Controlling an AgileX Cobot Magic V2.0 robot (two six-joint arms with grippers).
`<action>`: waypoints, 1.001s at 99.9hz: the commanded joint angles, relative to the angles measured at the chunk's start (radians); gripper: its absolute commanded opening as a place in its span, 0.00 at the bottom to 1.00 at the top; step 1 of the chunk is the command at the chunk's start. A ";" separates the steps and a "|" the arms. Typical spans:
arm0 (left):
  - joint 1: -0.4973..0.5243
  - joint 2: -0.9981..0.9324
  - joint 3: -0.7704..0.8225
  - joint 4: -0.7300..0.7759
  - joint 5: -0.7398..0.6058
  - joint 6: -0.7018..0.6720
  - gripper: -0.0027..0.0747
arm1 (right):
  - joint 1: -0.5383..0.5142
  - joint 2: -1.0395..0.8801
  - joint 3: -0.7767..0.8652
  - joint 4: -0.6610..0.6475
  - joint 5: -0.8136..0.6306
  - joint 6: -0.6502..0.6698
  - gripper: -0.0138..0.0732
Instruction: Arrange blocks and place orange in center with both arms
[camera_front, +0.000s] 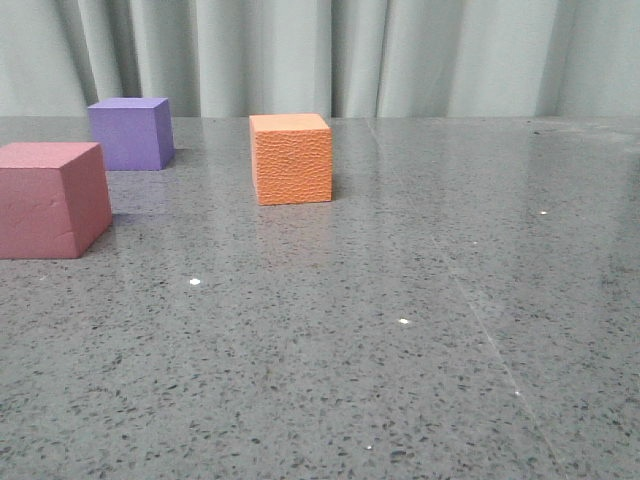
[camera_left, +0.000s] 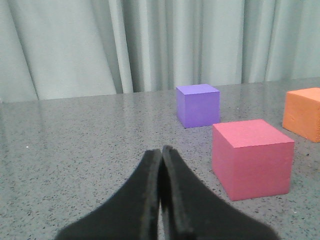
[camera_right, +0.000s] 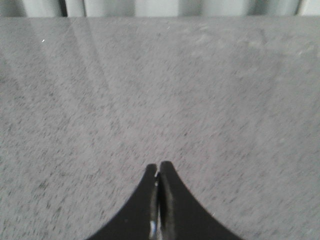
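Three foam cubes stand on the grey speckled table (camera_front: 400, 380). The orange cube (camera_front: 291, 158), pebbled on its faces, sits near the middle. The purple cube (camera_front: 131, 132) is further back on the left, and the pink-red cube (camera_front: 52, 198) is at the left edge, nearer the camera. In the left wrist view my left gripper (camera_left: 161, 150) is shut and empty, short of the pink-red cube (camera_left: 252, 157), with the purple cube (camera_left: 198, 105) and the orange cube (camera_left: 303, 113) beyond. My right gripper (camera_right: 159, 165) is shut over bare table. Neither gripper shows in the front view.
A pale green curtain (camera_front: 320, 55) hangs along the far edge of the table. A few small white specks (camera_front: 195, 282) lie on the tabletop.
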 joint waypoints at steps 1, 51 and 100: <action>0.003 -0.032 0.056 -0.007 -0.076 -0.009 0.01 | -0.020 -0.039 0.036 0.065 -0.086 -0.045 0.08; 0.003 -0.032 0.056 -0.007 -0.076 -0.009 0.01 | -0.168 -0.194 0.306 0.445 -0.445 -0.412 0.08; 0.003 -0.032 0.056 -0.007 -0.076 -0.009 0.01 | -0.168 -0.194 0.336 0.445 -0.569 -0.412 0.08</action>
